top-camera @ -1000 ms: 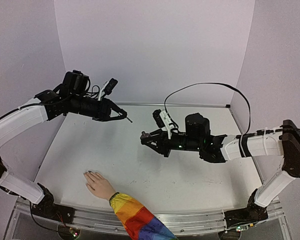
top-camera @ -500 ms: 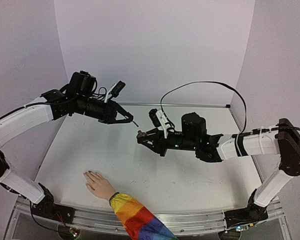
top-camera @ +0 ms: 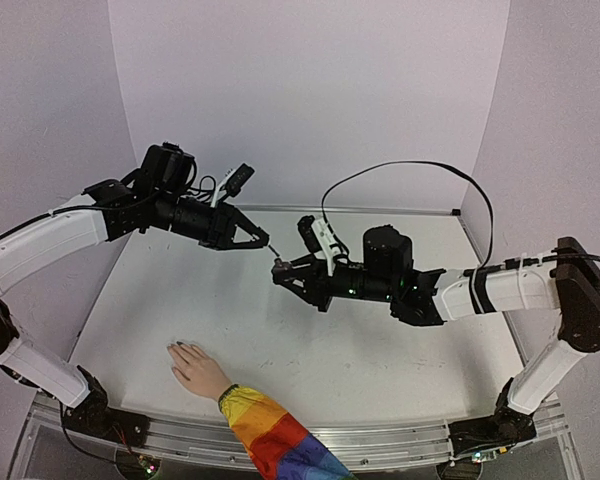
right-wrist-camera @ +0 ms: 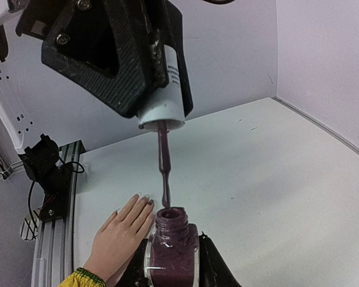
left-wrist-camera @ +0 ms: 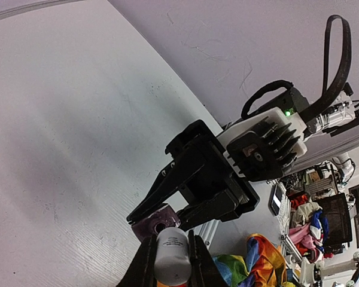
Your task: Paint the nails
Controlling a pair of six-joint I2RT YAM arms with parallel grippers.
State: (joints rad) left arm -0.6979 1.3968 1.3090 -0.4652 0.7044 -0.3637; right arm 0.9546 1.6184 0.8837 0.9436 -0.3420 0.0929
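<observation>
**Reloading the brush.** Over the last second we see both arms close in above the desk [top-camera: 380, 340]. The left pincer [top-camera: 262, 240], clamped on the white cap [right-wrist-camera: 166, 89], has carried its brush [right-wrist-camera: 163, 161] from well apart to the open mouth of the purple bottle [right-wrist-camera: 172, 245]. The right pincer [top-camera: 280, 272] is clamped on that bottle. We judge this a dip for fresh polish. The nails [right-wrist-camera: 145, 200] lie on the hand [top-camera: 198, 368], flat near the desk's front edge and well apart from both arms, so painting waits.
</observation>
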